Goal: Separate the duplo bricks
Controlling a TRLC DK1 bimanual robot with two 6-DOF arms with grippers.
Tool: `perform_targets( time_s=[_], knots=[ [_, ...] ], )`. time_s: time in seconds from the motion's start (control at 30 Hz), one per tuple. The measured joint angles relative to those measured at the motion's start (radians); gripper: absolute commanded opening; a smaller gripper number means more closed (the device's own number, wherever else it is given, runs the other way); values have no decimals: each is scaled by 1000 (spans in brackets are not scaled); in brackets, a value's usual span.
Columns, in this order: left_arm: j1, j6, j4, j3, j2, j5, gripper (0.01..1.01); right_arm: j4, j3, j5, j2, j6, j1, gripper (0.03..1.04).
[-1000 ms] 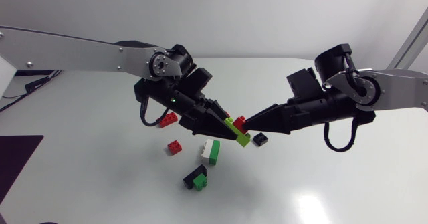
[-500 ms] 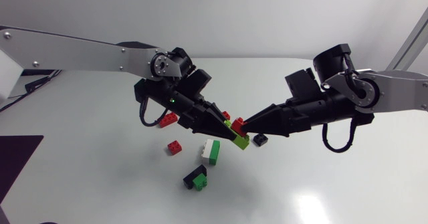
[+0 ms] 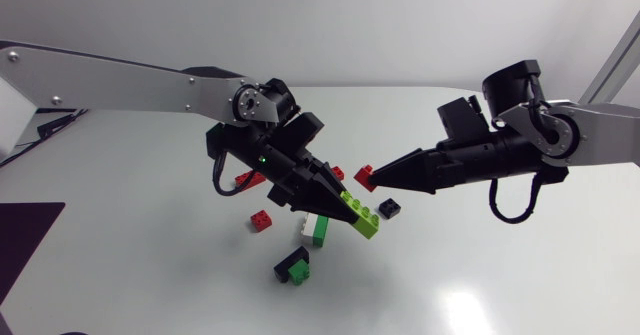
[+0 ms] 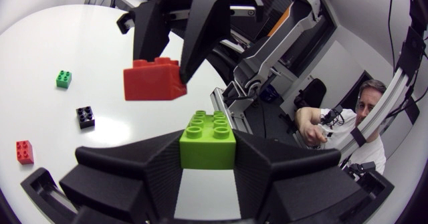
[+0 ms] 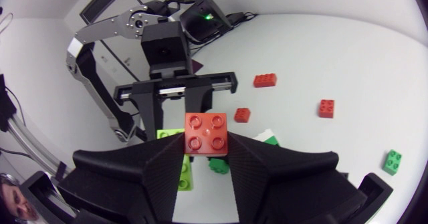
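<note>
The left gripper (image 3: 348,208) was clamped on the green brick (image 4: 208,140) between its fingers, the right gripper (image 3: 378,176) likewise on the red brick (image 5: 208,134) (the two just apart), so this pair looked split; next, each needed setting down separately.

No writing or label can be read.

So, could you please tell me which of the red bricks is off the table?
The red brick pinched in the right hand; the other red bricks lie on the table.
</note>
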Motion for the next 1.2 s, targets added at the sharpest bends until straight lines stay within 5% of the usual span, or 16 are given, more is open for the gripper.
perform_targets(
  time_s=[0.17, 0.27, 0.63, 0.83, 1.2],
  knots=[
    [34, -21, 55, -21, -39, -61, 216, 138, -75, 291, -142, 8, 45, 374],
    [60, -135, 303, -114, -119, -181, 218, 174, -121, 404, -192, 7, 82, 374],
    [113, -309, 895, -520, -304, -553, 220, 204, -208, 488, -237, -1, 108, 374],
    [218, -353, 1061, -557, -294, -625, 220, 204, -231, 510, -281, -1, 139, 374],
    [454, -360, 1085, -644, -335, -629, 220, 181, -251, 528, -348, 0, 150, 374]
  ],
)
